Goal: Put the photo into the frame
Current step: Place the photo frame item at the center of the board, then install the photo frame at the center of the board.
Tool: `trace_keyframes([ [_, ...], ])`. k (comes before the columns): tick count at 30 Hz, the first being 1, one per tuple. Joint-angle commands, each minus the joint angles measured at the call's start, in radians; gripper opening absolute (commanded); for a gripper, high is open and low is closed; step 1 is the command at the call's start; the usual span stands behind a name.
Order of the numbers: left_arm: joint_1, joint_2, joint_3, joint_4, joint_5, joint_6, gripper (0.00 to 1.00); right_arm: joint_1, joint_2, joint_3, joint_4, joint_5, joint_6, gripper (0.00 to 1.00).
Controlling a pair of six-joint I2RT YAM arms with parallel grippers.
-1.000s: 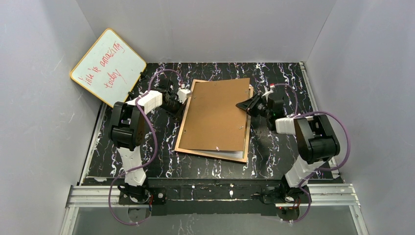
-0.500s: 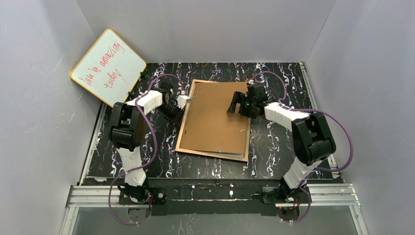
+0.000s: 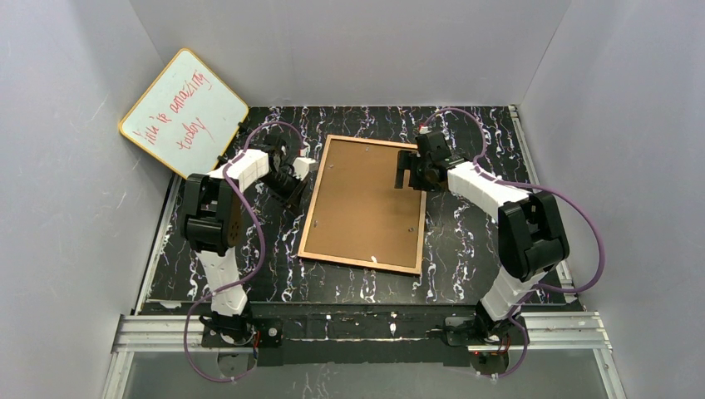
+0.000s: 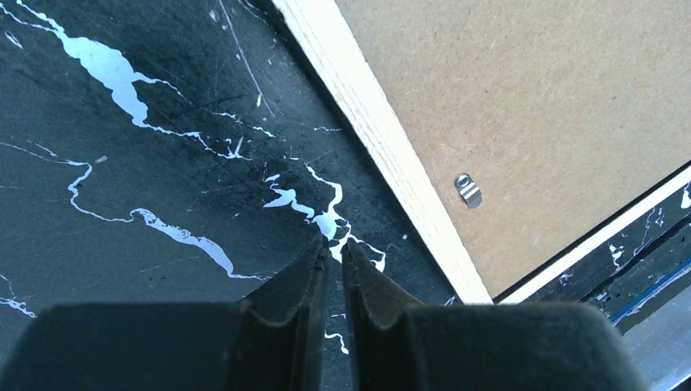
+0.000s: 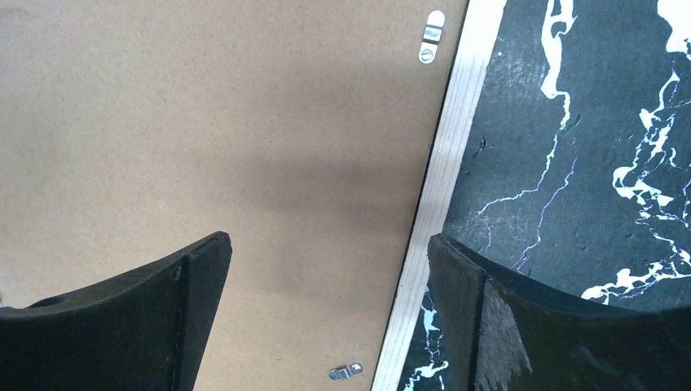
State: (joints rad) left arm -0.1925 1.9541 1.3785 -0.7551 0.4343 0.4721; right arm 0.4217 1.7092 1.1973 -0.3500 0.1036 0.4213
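The frame point(image 3: 313, 208) lies face down on the table, its light wood rim point(image 4: 383, 147) upward. A brown hardboard backing panel point(image 3: 362, 199) sits flat inside it, with small metal clips point(image 5: 432, 32) along the rim. The photo is hidden. My left gripper point(image 3: 304, 169) hangs just off the frame's left edge towards the near corner. Its fingers are shut, with only a thin slit and bare table between the tips point(image 4: 332, 244). My right gripper point(image 3: 409, 176) is wide open over the frame's right rim point(image 5: 444, 179), one finger point(image 5: 195, 277) above the backing point(image 5: 204, 122), holding nothing.
A yellow-edged whiteboard point(image 3: 184, 112) with red writing leans against the left wall at the back. Grey walls close in the black marbled table point(image 3: 465, 249) on three sides. A metal rail point(image 3: 357, 328) runs along the near edge by the arm bases.
The backing panel, skewed and raised over the frame before, now lies flat inside the rim. My right gripper swung in over the right edge and opened. The left gripper drew back slightly from the frame.
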Motion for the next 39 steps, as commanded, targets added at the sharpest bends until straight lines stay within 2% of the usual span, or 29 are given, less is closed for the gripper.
trace_keyframes([
  [1,0.004,-0.041,0.011,-0.039,0.021,0.01,0.11,0.003,-0.011,0.034,0.012,-0.025,0.003,0.99],
  [7,0.004,-0.024,0.009,-0.012,0.032,-0.018,0.13,0.003,-0.068,0.043,0.063,-0.095,0.022,0.99],
  [11,0.004,-0.01,0.01,-0.01,0.075,-0.041,0.14,0.002,-0.107,0.013,0.097,-0.269,0.057,0.99],
  [14,0.004,-0.02,-0.01,-0.008,0.099,-0.043,0.16,0.02,-0.17,-0.099,0.201,-0.441,0.104,0.97],
  [15,0.004,-0.024,-0.016,-0.009,0.103,-0.043,0.16,0.04,-0.192,-0.144,0.232,-0.456,0.118,0.91],
  [20,0.004,-0.043,-0.04,-0.009,0.115,-0.04,0.17,0.21,-0.288,-0.248,0.158,-0.294,0.148,0.42],
  [23,0.004,-0.046,-0.045,-0.009,0.116,-0.036,0.17,0.31,-0.369,-0.34,0.209,-0.246,0.213,0.23],
  [29,0.004,-0.054,-0.051,-0.007,0.099,-0.028,0.17,0.476,-0.39,-0.41,0.183,-0.11,0.273,0.02],
  [39,0.004,-0.077,-0.06,-0.022,0.124,-0.03,0.22,0.545,-0.328,-0.479,0.251,-0.053,0.291,0.01],
])
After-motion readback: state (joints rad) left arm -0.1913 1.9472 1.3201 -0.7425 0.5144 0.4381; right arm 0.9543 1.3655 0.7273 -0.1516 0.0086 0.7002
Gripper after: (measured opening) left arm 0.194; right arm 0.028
